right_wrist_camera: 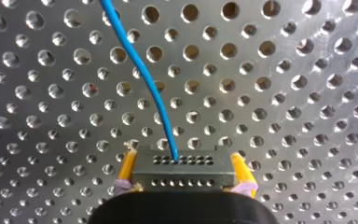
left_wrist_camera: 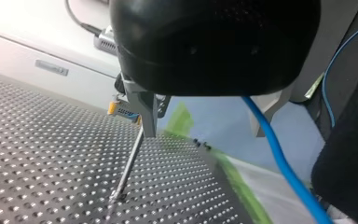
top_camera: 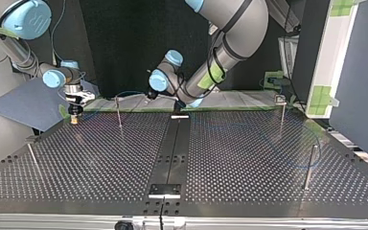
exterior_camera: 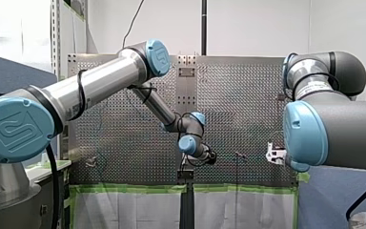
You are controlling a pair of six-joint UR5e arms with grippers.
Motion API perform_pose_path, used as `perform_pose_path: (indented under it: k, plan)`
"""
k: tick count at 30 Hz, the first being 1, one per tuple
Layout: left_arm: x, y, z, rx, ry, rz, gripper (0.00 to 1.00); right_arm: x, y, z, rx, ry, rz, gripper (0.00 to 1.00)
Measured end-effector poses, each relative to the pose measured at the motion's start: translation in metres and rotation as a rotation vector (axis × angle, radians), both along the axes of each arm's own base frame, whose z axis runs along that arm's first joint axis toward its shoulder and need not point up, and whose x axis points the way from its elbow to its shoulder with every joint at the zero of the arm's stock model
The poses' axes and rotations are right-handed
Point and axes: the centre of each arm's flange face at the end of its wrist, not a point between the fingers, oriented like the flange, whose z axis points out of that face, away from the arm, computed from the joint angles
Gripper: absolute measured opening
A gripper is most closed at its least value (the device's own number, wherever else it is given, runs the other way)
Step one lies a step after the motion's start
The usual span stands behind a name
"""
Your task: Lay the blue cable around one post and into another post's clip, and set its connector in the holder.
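Two yellow pads of my right gripper are clamped on the ends of the dark connector, low in the middle of the right wrist frame. The blue cable leaves the connector's top face and snakes off to the upper left over the perforated worktop. In the top view this gripper hangs at the upper left of the frame, close over the plate.

The step in hand, as I judge it, is seating the connector in its holder (which I cannot pick out in any view). Keep the block square in the pads, bring it down straight, and release only once it sits.

My left gripper has the cable running out from under it toward the lower right of its frame, with a slim post ahead. Whether it is gripping the cable I cannot tell. It should leave some slack, so that no pull twists the connector as it goes in.
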Motion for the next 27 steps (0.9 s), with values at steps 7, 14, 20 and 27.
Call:
perform_pose_path:
  k: [7,14,20,27]
  plan:
    - [-0.009,0.007,0.005,0.043,0.015,-0.022,0.96,0.000,0.000,0.000,-0.001,0.000,0.000,0.00]
    - [-0.013,0.015,0.018,0.030,-0.009,-0.003,0.96,0.004,0.001,0.000,-0.001,0.000,0.005,0.00]
    - [-0.033,0.018,0.013,0.053,0.018,-0.002,0.96,0.005,0.001,0.000,0.000,0.002,0.007,0.00]
    - [-0.051,0.016,0.011,0.081,0.059,-0.022,0.96,0.005,0.001,0.000,-0.003,0.002,0.007,0.00]
